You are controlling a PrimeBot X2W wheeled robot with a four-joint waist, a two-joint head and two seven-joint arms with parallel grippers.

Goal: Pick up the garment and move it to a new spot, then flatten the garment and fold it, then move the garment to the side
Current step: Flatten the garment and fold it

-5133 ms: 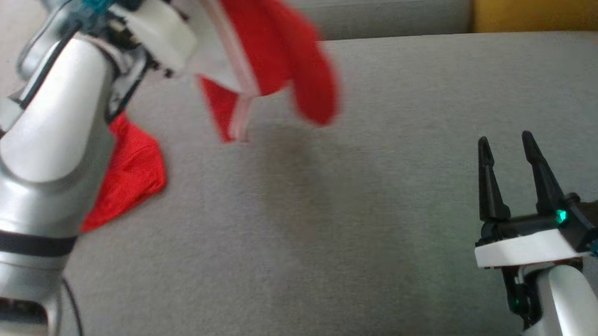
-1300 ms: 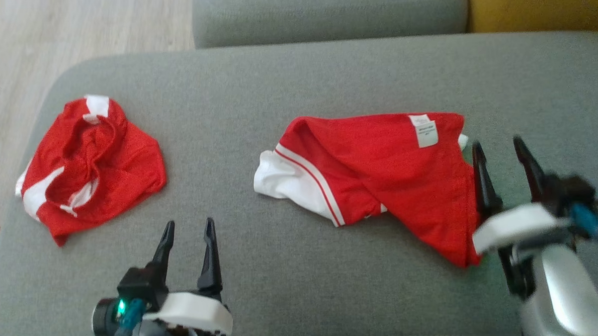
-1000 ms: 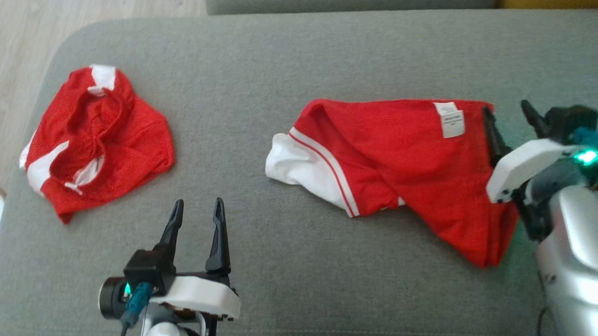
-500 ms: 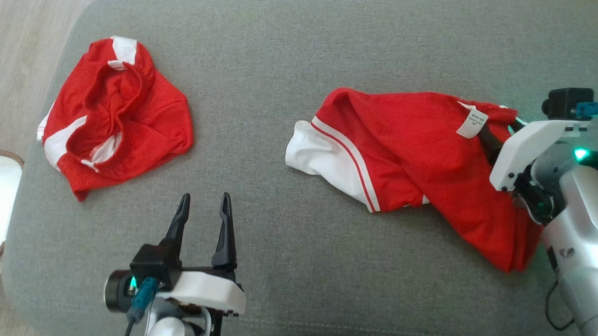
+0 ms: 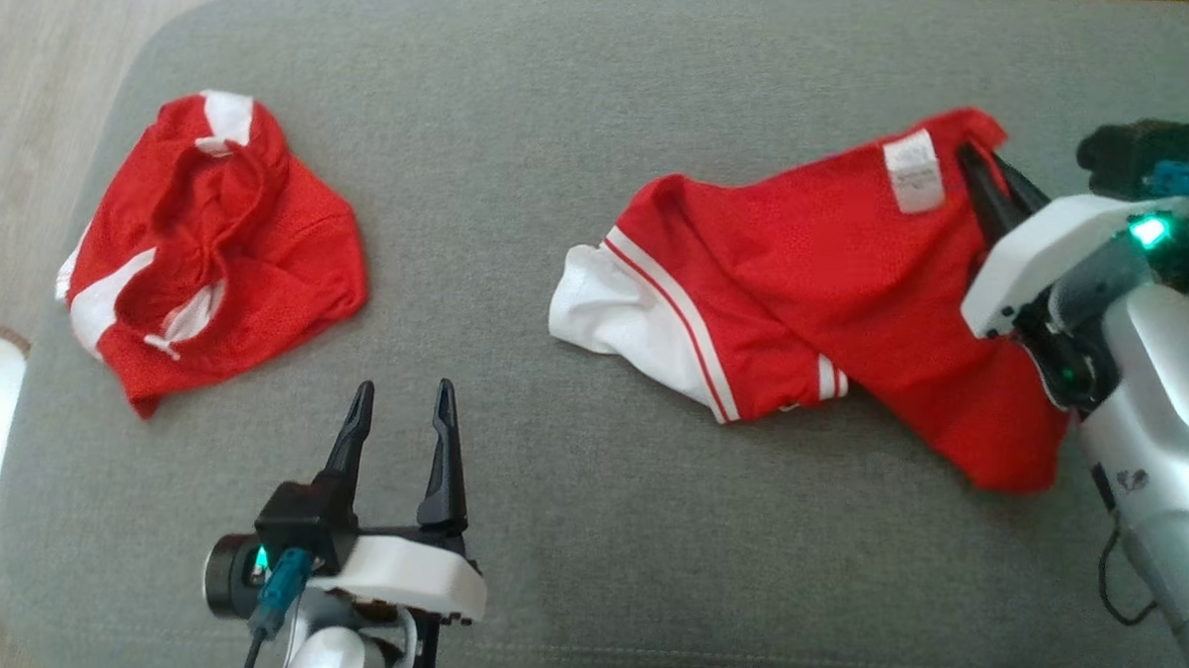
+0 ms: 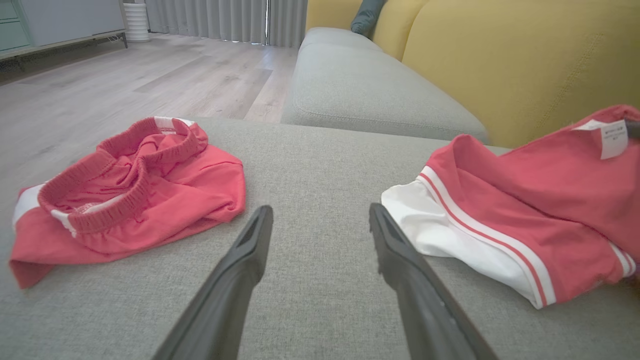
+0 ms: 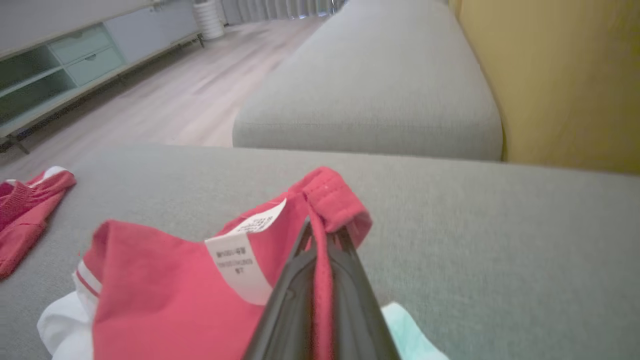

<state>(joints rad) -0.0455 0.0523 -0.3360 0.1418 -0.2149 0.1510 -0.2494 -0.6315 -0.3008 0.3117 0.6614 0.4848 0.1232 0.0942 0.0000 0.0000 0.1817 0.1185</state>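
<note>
The right hand (image 7: 322, 231) is seen closed, its two dark fingers pressed together on a thick hem at the far corner of the red garment (image 5: 830, 266). That corner is raised off the grey sofa cushion (image 5: 547, 98), just beside a white label (image 5: 912, 170). The rest of the garment is left on the cushion, right of centre, rumpled, with a white panel (image 5: 614, 314) and red stripes at its left end.

The left hand (image 5: 404, 388) is held near the front edge of the cushion, its fingers apart and nothing between them. It is kept well apart from both cloths. A second red garment (image 5: 216, 258) is bunched at the left end of the cushion and is not touched.

The task is judged to be at an early stage. A grip has been made, but whether it serves the move or the spreading cannot be settled. Nothing is flattened or folded, and the move to the side is left.

The near right end of the garment is covered by the right forearm. The print on the label cannot be read. A pale patch under the fingers in the right wrist view cannot be identified. Whether the garment is a shirt or shorts cannot be told.
</note>
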